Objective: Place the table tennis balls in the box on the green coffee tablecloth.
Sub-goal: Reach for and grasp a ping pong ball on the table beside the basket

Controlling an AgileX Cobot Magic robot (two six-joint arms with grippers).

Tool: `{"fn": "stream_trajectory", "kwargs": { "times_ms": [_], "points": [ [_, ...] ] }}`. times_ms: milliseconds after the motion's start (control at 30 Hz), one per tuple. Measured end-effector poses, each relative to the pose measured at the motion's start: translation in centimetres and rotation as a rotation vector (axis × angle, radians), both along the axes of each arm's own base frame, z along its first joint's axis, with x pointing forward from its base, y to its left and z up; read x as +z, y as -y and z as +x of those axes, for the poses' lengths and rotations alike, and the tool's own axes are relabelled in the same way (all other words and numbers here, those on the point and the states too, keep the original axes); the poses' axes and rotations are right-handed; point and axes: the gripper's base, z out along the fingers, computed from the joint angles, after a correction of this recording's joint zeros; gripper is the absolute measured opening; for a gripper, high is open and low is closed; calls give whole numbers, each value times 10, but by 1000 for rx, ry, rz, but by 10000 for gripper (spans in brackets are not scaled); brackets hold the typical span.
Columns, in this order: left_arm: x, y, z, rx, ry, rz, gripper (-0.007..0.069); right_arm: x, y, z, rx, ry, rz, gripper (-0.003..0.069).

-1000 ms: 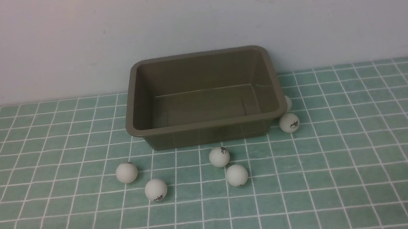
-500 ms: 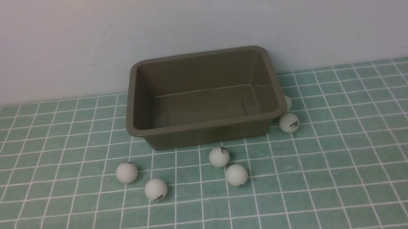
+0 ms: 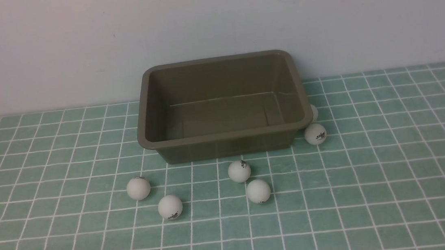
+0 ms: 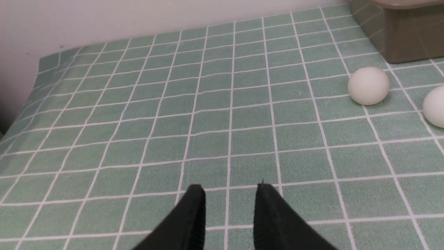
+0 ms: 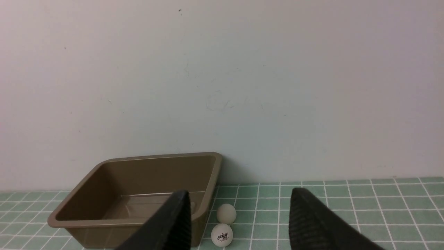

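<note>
Sixth ball [image 3: 315, 113] barely showing: it's tucked behind the box's right rim, centre right, just a sliver. The box [image 3: 224, 147] sits centre frame, close to the wall [image 3: 55, 47]. Five more table tennis balls [image 3: 239, 171] lie on the green coffee tablecloth [image 3: 394, 173], one at the box's lower-right corner and four strung out below its front wall, all in the open. Only the tips show, in the wrist views alone. Left jaws pinched close, empty; right jaws spread, gripping nothing.

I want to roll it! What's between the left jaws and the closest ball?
Just bare cloth, no other things, as the left wrist view shows up to that ball.
</note>
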Motion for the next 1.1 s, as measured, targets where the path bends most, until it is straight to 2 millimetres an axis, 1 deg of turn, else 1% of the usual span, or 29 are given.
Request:
{"fn": "stream_trajectory", "kwargs": {
  "times_ms": [500, 600, 733, 767, 800, 933, 1100],
  "points": [
    [0, 0, 0, 0, 2, -1, 185, 0, 0, 0, 0, 0, 0, 356],
    [2, 1, 1, -1, 29, -38, 185, 0, 0, 0, 0, 0, 0, 356],
    [12, 5, 4, 6, 158, -266, 185, -1, 0, 0, 2, -9, -4, 356],
    [14, 6, 4, 9, 181, -311, 185, -1, 0, 0, 2, -16, -5, 356],
    [14, 6, 4, 9, 181, -318, 185, -2, 0, 0, 3, -19, -5, 356],
    [23, 7, 5, 25, 279, -538, 185, -5, -1, 0, 8, -52, -13, 356],
    [31, 5, 5, 39, 377, -640, 185, -6, -1, -1, 13, -61, -34, 356]
  ]
}}
